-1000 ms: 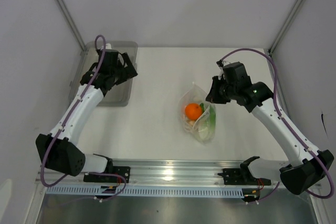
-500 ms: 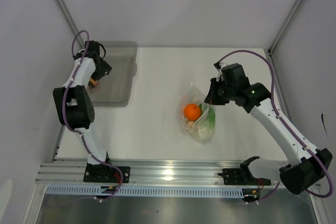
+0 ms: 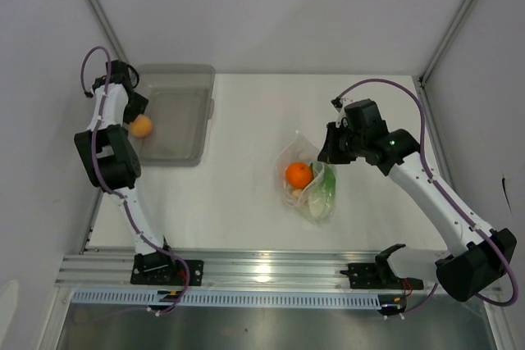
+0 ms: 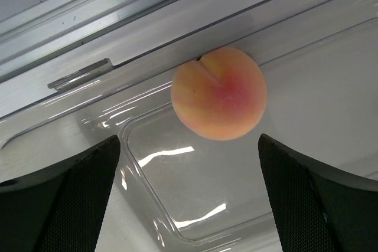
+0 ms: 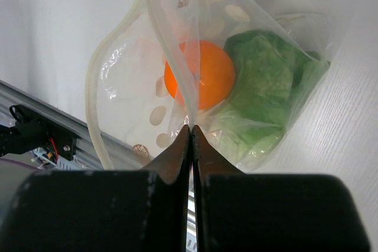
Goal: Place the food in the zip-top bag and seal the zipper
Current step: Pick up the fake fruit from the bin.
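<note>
My left gripper hangs at the table's 10 o'clock corner, over the left rim of a translucent grey bin, with its jaws spread wide and holding nothing. Just beneath them a peach-coloured fruit with a pink blush and a creased top rests against the bin's wall; I cannot tell whether it lies inside or on the rim. My right gripper is pinched tight on one lip of the zip-top bag, at the bag's 1 o'clock corner, and the mouth gapes open beside my fingers. The bag lies at about 4 o'clock from the middle of the table, which has a plain white top. Inside the bag an orange sits at 10 o'clock of the green lettuce, the two touching. Pale grey walls close the table in on three sides, and aluminium posts slant up at the back corners. A silver rail carrying my bases runs along the 6 o'clock edge.
</note>
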You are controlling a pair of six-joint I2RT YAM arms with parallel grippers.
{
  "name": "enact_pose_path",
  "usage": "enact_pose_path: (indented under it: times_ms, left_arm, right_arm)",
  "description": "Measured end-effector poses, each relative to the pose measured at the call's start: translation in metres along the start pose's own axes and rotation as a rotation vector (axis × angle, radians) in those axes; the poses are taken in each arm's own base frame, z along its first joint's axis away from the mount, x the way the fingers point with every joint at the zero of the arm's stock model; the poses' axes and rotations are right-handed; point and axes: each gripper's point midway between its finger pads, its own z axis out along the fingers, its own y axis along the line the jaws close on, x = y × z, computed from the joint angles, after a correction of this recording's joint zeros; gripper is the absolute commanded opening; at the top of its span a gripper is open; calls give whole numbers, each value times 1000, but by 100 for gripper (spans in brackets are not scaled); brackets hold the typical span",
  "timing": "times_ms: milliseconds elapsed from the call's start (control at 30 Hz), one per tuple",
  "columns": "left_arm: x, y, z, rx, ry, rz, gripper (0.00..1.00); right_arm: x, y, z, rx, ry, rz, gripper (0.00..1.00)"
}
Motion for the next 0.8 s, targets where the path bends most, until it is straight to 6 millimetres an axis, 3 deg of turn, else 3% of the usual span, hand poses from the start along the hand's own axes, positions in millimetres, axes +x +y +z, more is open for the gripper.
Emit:
enact_pose_path:
  times_ms: [400,800]
  left_arm:
    - [24,-4,31,-5,103,-22,99]
    - [16,-18,43,-8,117,-67,100]
  right_arm:
    - [8,-8,7,10,19,14,0]
    - [8,-9,7,1,21,22,0]
